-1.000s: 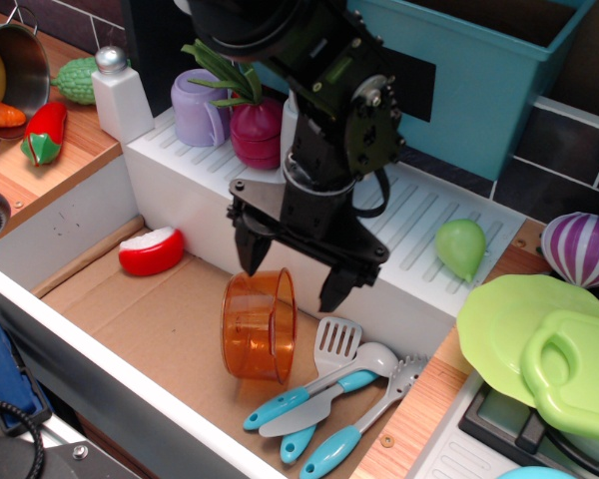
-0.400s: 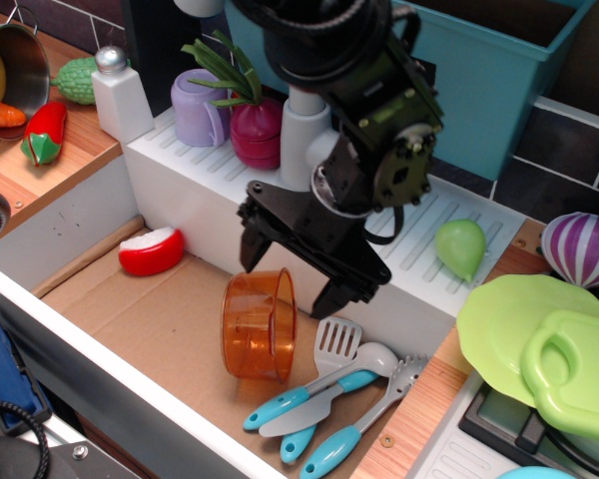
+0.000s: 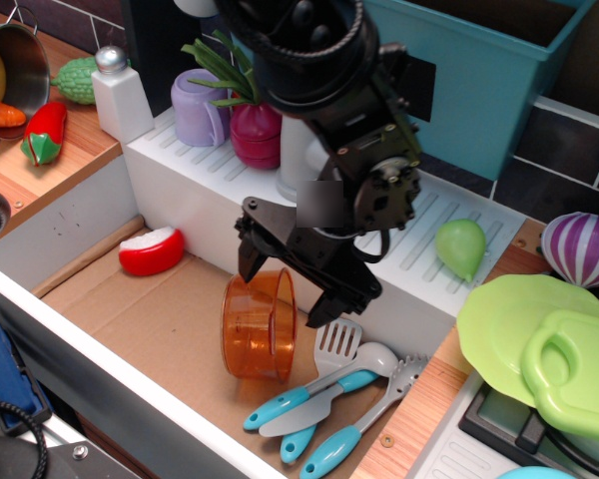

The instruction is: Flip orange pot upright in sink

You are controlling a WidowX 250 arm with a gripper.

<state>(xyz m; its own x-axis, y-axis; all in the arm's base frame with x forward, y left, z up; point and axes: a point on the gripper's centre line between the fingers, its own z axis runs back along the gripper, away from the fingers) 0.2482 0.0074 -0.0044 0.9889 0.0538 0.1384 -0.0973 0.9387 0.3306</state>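
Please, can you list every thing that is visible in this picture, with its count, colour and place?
Translucent orange plastic pot: 1, orange, on its side on sink floor.
White toy sink: 1, white, brown floor.
Teal-handled utensils: about 4, grey and teal, sink's right corner.
Red-white food slice: 1, sink floor, left.
Purple cup: 1, ledge.
Magenta radish toy: 1, ledge.
Green pear-like toy: 1, ledge.
White shaker: 1, counter.
Steel pot: 1, top left.
Teal bin: 1, behind.
Lime plate and lid: right.
Striped purple ball: 1, right.
Black gripper: 1, open, over the pot's rim.
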